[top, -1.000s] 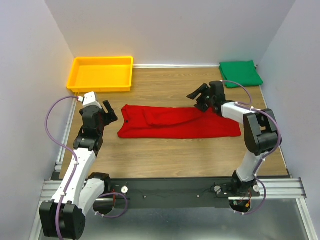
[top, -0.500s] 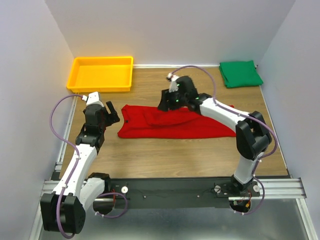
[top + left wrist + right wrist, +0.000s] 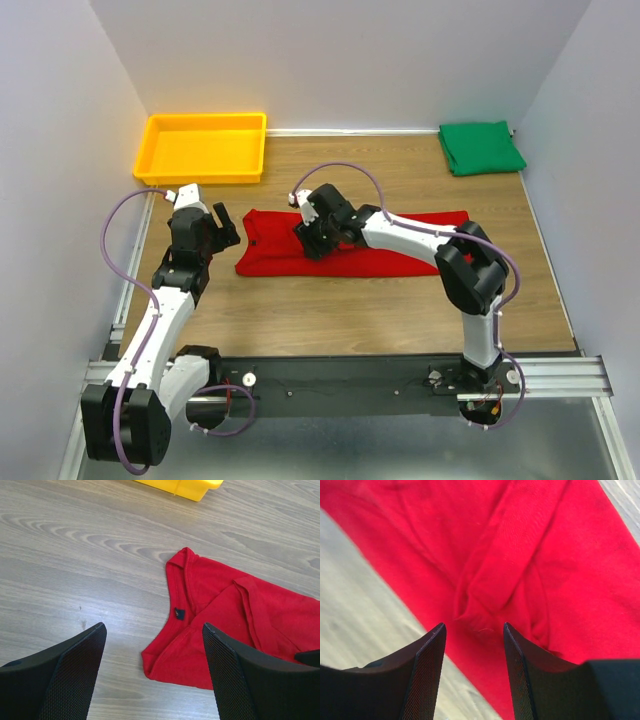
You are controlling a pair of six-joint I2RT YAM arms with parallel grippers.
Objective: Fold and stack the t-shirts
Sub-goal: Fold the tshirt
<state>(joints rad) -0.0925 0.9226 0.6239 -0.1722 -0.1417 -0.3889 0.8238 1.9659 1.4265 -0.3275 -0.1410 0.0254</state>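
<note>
The red t-shirt (image 3: 400,255) lies as a long folded strip across the middle of the table. Its collar end (image 3: 185,587) points toward my left gripper (image 3: 222,225). That gripper (image 3: 154,627) hovers just off the collar end, open and holding nothing. My right gripper (image 3: 312,240) is low over the left part of the red t-shirt (image 3: 520,545). Its jaws are open and straddle a raised wrinkle of red cloth (image 3: 475,612), not pinching it. The green t-shirt (image 3: 482,147) lies folded at the far right corner.
A yellow tray (image 3: 205,118) sits at the far left corner, and its corner (image 3: 185,486) shows in the left wrist view. White walls close in the table on three sides. Bare wood (image 3: 360,610) shows beside the red cloth.
My right arm swept left along the red t-shirt, from just right of its middle to its left part, and its jaws narrowed. The left gripper barely moved.
</note>
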